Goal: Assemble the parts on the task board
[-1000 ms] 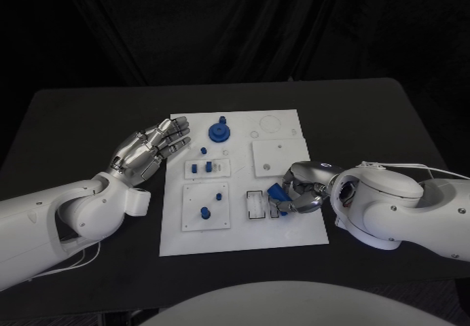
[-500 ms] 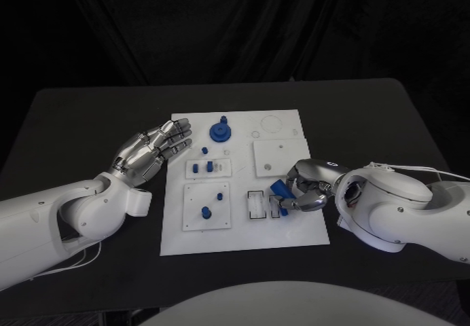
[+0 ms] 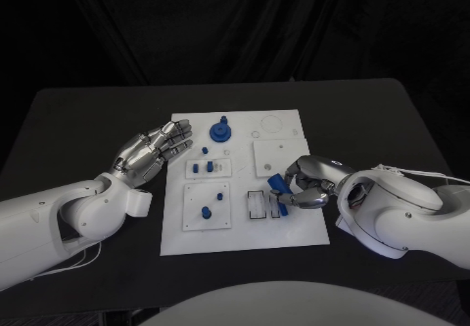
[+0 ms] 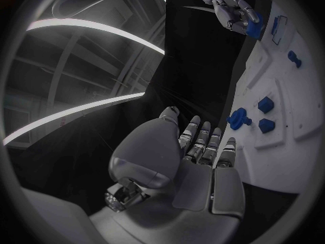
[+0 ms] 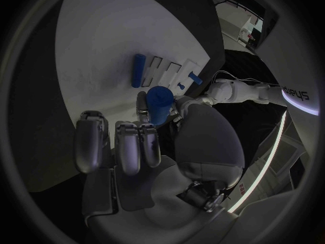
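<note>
1. The right hand [image 3: 312, 185] pinches a short blue cylinder [image 3: 278, 184] between thumb and fingers [image 5: 129, 141] over the near right part of the task board [image 3: 294, 227]; in the head view it sits just above the small white slotted block [image 3: 257, 205].
2. In the head view the cylinder's long axis runs tilted, its far end leaning toward the board's middle and its near end tucked into the hand. In the right wrist view the same cylinder [image 5: 160, 105] sticks out past the fingertips, pointing toward the board.
3. A second blue bar [image 3: 283, 207] lies flat on the board just beside the slotted block, its long axis running near to far. The right wrist view shows it [image 5: 137, 70] apart from the held cylinder.
4. The left hand [image 3: 152, 149] hovers at the board's left edge, turned on its side, fingers spread and holding nothing.
5. A blue gear [image 3: 222, 131] stands at the far middle of the board; small blue pegs [image 3: 201, 167] stand in the left plates, and another blue piece [image 3: 205, 213] in the near left plate.
6. Against a second ago, the right hand has risen and shifted slightly rightward, and the cylinder now shows more clearly above the block, lifted off the bar. The left hand has stayed put.
</note>
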Robot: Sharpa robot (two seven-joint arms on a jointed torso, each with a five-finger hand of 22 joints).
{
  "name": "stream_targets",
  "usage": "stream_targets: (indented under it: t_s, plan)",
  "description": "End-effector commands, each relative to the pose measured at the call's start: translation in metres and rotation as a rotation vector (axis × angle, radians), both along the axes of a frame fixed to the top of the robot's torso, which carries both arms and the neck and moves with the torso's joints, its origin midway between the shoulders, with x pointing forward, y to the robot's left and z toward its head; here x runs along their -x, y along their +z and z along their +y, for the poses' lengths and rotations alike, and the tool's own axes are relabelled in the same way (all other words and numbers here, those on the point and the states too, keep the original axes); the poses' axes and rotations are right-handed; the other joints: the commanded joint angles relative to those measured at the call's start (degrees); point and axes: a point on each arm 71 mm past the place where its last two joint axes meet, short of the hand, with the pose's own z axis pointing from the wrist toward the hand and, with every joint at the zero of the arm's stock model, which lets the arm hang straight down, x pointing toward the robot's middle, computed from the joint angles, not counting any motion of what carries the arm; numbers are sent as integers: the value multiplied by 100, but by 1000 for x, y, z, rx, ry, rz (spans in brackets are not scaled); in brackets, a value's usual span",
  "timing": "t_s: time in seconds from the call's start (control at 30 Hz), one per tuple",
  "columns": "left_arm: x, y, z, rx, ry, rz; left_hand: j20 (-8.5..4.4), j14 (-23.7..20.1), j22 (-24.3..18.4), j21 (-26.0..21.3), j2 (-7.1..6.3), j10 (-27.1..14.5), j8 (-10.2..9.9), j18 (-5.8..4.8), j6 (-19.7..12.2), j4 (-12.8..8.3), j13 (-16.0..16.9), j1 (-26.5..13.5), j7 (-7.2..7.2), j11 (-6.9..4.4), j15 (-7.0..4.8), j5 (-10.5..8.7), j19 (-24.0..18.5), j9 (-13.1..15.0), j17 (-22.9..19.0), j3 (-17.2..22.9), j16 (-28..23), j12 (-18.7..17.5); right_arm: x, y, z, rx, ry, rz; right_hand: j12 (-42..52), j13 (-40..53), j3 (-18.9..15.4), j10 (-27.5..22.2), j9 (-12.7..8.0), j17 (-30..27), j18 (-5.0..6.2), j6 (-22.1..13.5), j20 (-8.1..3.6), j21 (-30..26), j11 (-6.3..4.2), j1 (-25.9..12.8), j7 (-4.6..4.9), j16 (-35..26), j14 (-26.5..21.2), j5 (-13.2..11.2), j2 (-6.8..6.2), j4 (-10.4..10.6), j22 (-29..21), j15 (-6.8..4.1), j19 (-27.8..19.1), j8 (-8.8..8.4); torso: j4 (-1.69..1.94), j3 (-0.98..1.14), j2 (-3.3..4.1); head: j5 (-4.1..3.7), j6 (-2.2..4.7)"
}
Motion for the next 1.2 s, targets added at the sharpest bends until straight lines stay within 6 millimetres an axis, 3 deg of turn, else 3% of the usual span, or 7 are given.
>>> stream_targets:
  t_s: [0.03,0.6,0.83,0.9,0.93,1.1,1.2]
  plan:
    - [1,0,-2,14,-15,-2,48,13,1,-11,-1,-2,19,-93,42,-38,6,62,429,28,46,34,0,7,7,3,25,31,2,1,4,-32,-4,-16,16,1507,132,616,-6,1509,-45,157,-47,16,-38,-123,-157,14,602,-128,-25,-191,1159,-32,136,0,2,0,1,9,1]
    - [2,0,-3,13,-19,3,53,28,5,-6,-3,7,28,-104,57,-72,8,83,443,45,64,48,5,9,11,37,65,49,8,-16,21,12,41,74,16,1507,18,616,-27,1509,-24,194,-45,-77,-31,-355,-149,14,602,-612,43,-186,1128,-29,94,-90,0,-1,1,31,1]
    - [2,0,-2,13,-20,4,54,39,6,-6,-5,9,31,-109,60,-82,8,87,447,50,71,52,6,9,15,46,100,54,6,-19,24,15,46,80,16,1507,3,616,-31,1509,-22,186,-44,-85,-27,-376,-143,14,602,-690,58,-184,1126,-27,90,-110,-3,1,3,28,1]
    - [2,0,-2,13,-20,4,54,43,5,-6,-5,10,33,-111,65,-85,8,88,448,52,74,54,6,10,16,49,110,54,6,-20,25,15,47,80,16,1507,-29,616,-32,1509,-21,189,-40,-92,-22,-417,-137,14,602,-840,78,-183,1124,-22,88,-128,-1,1,5,26,1]
    - [2,0,-2,13,-21,4,54,43,5,-6,-5,10,33,-111,65,-85,8,88,448,52,74,54,6,10,16,49,110,54,6,-20,25,13,48,79,16,1507,-84,616,-31,1509,-18,200,-36,-106,-17,-465,-133,14,602,-1085,89,-184,1120,-17,82,-139,-1,0,2,28,1]
    - [2,0,-2,11,-21,6,55,49,5,-6,-7,13,36,-115,73,-90,9,89,451,54,79,57,7,11,18,55,121,61,5,-20,27,6,54,73,16,1507,-217,616,-21,1509,-18,222,-32,-108,-15,-539,-131,14,602,-1391,121,-181,1120,-15,83,-158,-3,1,2,39,1]
    - [2,0,-3,11,-22,7,55,49,5,-6,-7,13,36,-115,73,-90,9,89,451,54,79,57,7,11,18,55,121,61,4,-20,28,6,55,73,16,1507,-341,616,-12,1509,-19,219,-29,-106,-8,-636,-123,14,602,-1377,158,-185,1121,-11,85,-165,-1,0,3,36,1]
